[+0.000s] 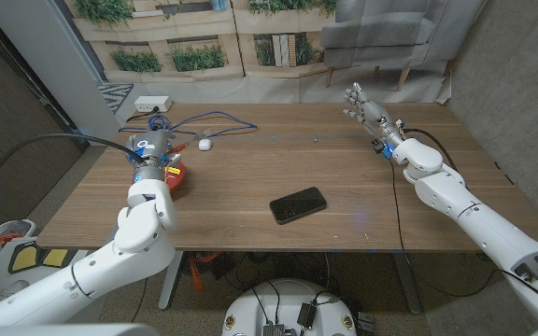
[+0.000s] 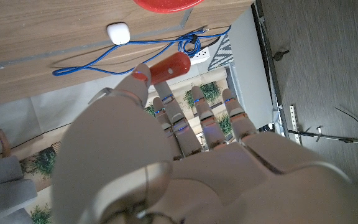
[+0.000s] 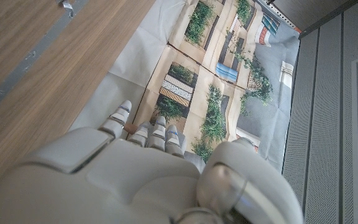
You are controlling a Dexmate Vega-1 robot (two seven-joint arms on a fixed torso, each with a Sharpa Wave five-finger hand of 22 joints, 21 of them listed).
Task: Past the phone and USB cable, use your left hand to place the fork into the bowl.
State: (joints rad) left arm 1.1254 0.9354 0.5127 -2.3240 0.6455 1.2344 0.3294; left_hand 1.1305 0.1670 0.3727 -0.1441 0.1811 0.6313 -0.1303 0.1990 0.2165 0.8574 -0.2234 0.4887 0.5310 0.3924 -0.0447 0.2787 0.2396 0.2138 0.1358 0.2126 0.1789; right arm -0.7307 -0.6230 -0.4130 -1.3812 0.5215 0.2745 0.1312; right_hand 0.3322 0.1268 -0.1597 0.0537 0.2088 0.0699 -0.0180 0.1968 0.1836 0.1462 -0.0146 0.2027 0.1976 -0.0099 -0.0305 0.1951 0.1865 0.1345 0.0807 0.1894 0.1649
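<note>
My left hand point(image 1: 151, 149) hovers just over the red bowl point(image 1: 176, 179) at the table's left side. It pinches the fork by its red handle point(image 2: 170, 67); the tines stick out past the hand. The bowl's rim point(image 2: 166, 5) shows beyond the fingertips in the left wrist view. The black phone point(image 1: 298, 204) lies near the table's middle front. The blue USB cable point(image 1: 215, 127) loops across the far left, with a white plug point(image 1: 205, 144) at its end. My right hand point(image 1: 366, 110) is held above the far right of the table, fingers apart and holding nothing.
A white box point(image 1: 154, 103) sits at the far left edge by the coiled cable point(image 2: 188, 43). The table's left edge runs close beside the bowl. Bare wood point(image 1: 344, 159) lies between the phone and my right hand. A patterned backdrop stands behind the table.
</note>
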